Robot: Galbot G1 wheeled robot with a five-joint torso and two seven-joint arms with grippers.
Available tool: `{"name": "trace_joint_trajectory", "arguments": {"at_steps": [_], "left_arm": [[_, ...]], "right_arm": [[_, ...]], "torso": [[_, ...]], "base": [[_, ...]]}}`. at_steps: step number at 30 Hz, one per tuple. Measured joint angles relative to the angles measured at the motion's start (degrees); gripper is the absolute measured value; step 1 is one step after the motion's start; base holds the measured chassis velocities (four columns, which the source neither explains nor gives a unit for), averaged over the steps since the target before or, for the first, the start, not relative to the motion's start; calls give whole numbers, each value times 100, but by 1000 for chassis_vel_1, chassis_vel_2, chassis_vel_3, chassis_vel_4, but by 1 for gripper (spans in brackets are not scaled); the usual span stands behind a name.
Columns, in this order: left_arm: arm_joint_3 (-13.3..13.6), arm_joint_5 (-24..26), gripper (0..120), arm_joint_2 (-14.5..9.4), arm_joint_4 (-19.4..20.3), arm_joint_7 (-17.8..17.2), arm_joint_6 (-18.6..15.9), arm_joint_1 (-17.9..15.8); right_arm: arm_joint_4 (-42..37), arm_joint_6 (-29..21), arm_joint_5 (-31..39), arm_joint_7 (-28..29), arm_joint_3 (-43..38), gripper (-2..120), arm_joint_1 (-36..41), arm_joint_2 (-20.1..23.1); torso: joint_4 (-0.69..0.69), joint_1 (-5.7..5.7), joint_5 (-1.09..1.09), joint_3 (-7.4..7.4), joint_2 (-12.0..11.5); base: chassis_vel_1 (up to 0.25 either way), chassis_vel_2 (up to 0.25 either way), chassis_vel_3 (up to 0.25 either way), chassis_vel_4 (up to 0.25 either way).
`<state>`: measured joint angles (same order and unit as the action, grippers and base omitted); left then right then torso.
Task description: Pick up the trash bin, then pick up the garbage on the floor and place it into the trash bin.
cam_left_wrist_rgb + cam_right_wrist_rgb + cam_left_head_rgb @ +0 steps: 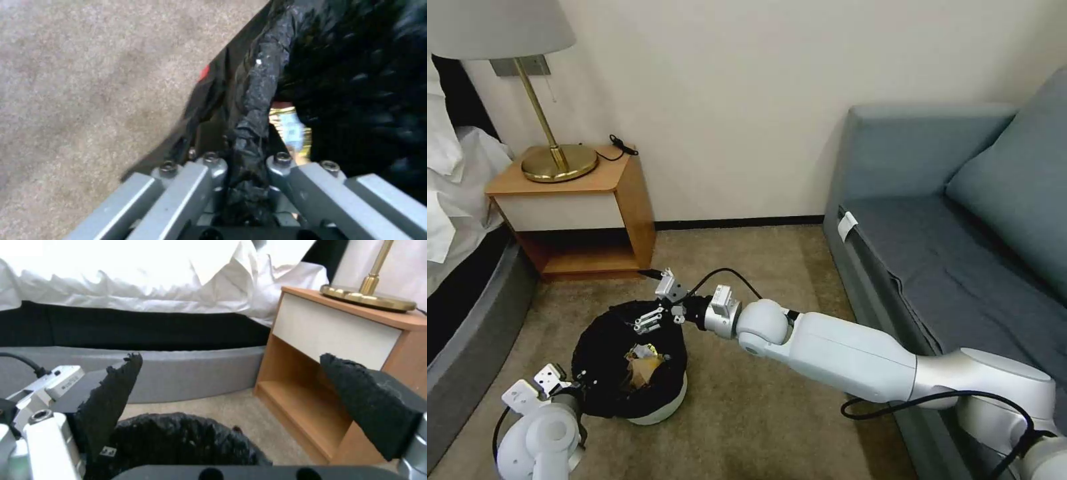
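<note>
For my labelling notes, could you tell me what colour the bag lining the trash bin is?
Black, crinkled, draped over the white trash bin; the bag shows best in the head view.

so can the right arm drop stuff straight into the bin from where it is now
Probably yes. The right gripper hangs open over the far rim of the trash bin, with nothing between it and the bin's open mouth. The left gripper is clamped on the bag-covered rim at the near side, clear of that path.

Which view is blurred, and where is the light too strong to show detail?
Left wrist view: soft, smeared blur across the carpet and the trash bin liner pinched in the left hand. Right wrist view: white bedding washes out in overexposure, while the open right hand pads stay sharp. Head view: even light, crisp.
</note>
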<state>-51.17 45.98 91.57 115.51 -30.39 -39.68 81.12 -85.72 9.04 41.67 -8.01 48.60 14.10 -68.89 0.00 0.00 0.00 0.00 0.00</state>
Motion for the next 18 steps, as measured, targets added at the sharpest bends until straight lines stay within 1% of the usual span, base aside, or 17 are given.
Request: {"name": "trace_joint_trajectory", "arguments": {"at_steps": [1,2,6,7,9,11,12,13,14,15,16,17,18], "left_arm": [[0,-36,12,0,-1,38,22,4],[0,-36,12,0,-1,38,22,4],[5,-217,32,3,21,200,74,49],[5,-217,32,3,21,200,74,49],[5,-594,41,5,97,456,181,114],[0,-1082,51,12,192,726,291,182],[0,-1082,51,12,192,726,291,182],[-15,-1387,53,13,250,983,417,237],[-15,-1387,53,13,250,983,417,237],[-50,-1752,60,12,335,1387,600,318],[-128,-2393,74,-17,434,2657,1579,468],[-154,-2516,77,-31,438,2913,1847,477],[-154,-2516,77,-31,438,2913,1847,477]], "right_arm": [[1,2,-1,5,0,100,6,3],[1,2,-1,5,0,100,6,3],[4,6,-2,40,1,100,19,7],[4,6,-2,40,1,100,19,7],[3,6,-2,60,-2,100,21,18],[-2,5,0,66,-12,100,22,37],[-2,5,0,66,-12,100,22,37],[-14,6,5,69,-23,100,23,58],[-14,6,5,69,-23,100,23,58],[-45,4,21,69,-69,100,40,103],[-141,-36,79,108,-334,100,165,291],[-186,-66,97,159,-433,100,220,364],[-186,-66,97,159,-433,100,220,364]], "torso": [[0,0,1,0,0],[0,0,1,0,0],[0,0,0,0,0],[0,0,0,0,0],[0,0,0,0,0],[0,0,0,0,0],[0,0,0,0,0],[1,0,0,0,0],[1,0,0,0,0],[1,0,0,0,0],[2,0,0,0,0],[2,0,2,0,0],[2,0,2,0,0]], "base": [[0,0,0,0],[0,0,0,0],[0,0,0,0],[0,0,0,0],[0,0,0,0],[0,0,0,0],[0,0,0,0],[0,0,0,0],[0,0,0,0],[0,0,0,0],[0,0,0,0],[0,0,0,0],[0,0,0,0]]}}
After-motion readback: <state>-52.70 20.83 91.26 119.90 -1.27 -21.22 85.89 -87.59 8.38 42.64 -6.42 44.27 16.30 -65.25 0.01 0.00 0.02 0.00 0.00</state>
